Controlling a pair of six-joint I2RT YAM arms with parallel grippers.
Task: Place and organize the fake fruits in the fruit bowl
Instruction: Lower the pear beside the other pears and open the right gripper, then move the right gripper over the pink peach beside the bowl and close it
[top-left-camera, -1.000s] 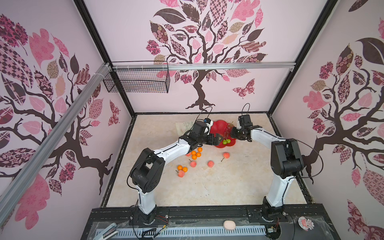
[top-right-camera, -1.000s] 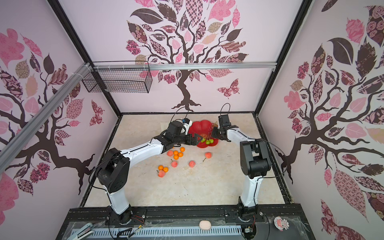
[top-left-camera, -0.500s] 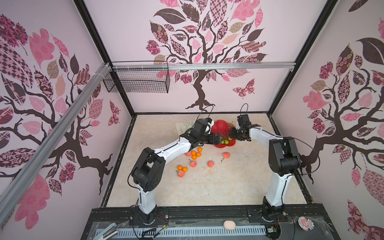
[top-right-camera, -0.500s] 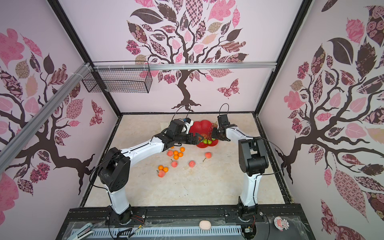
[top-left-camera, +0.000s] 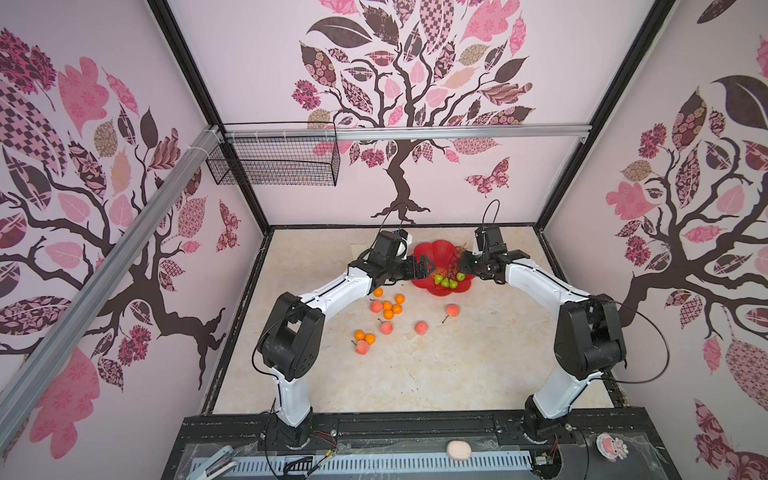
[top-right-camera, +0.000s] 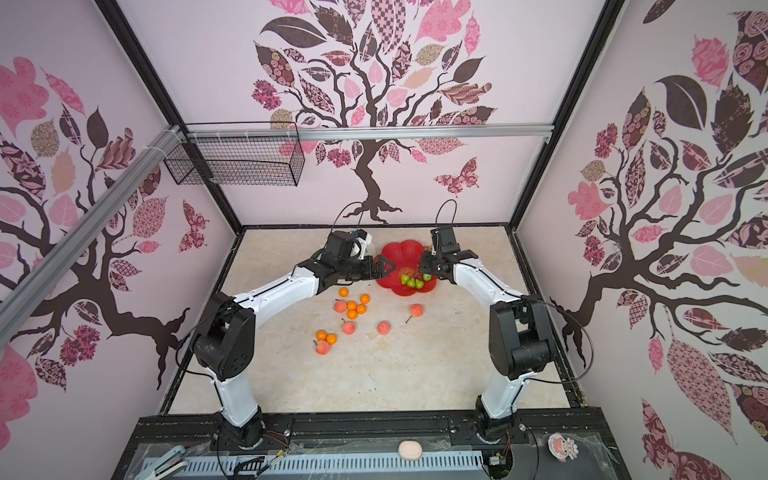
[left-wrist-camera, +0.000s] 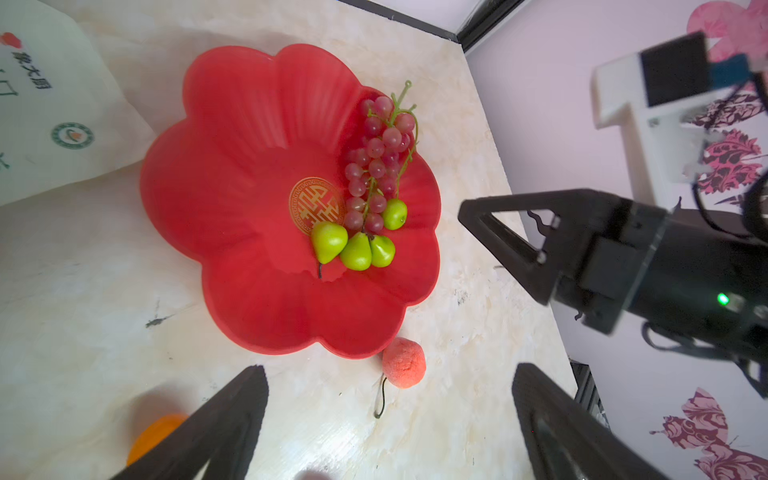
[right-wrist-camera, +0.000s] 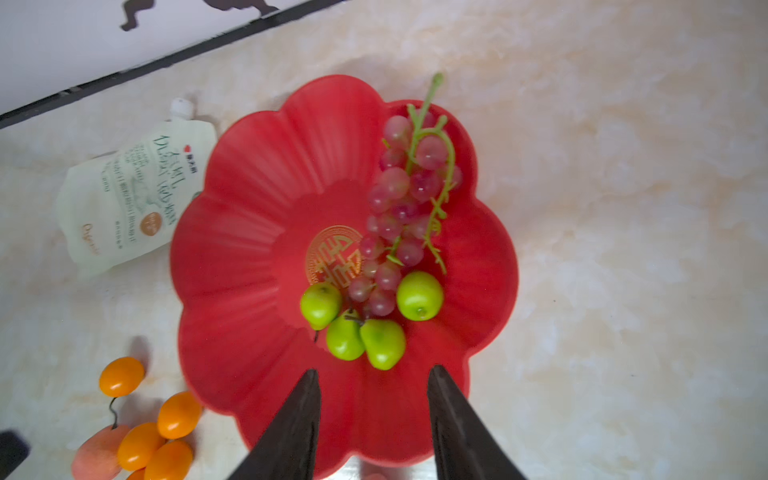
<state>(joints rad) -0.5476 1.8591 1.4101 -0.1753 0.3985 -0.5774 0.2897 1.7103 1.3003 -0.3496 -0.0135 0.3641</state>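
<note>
A: In the fruit bowl (right-wrist-camera: 257, 232), 12 o'clock on the table: grape bunch (right-wrist-camera: 399, 208), green fruits (right-wrist-camera: 345, 338). Jaws?

B: Right gripper (right-wrist-camera: 372, 370) and left gripper (top-left-camera: 428, 266) both apart, empty. Next, probably: fetch the tangerines (top-left-camera: 388, 307) and peaches (top-left-camera: 452, 310) at the bowl's 7 o'clock.

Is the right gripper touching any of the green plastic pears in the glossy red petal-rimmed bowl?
Apart. In the right wrist view, bare red bowl shows between the green plastic pears and both tips of the open right gripper.

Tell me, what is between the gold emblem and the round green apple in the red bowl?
The tip of the grape bunch lies between the gold emblem and the green apple, inside the fruit bowl; the right wrist view shows it.
</note>
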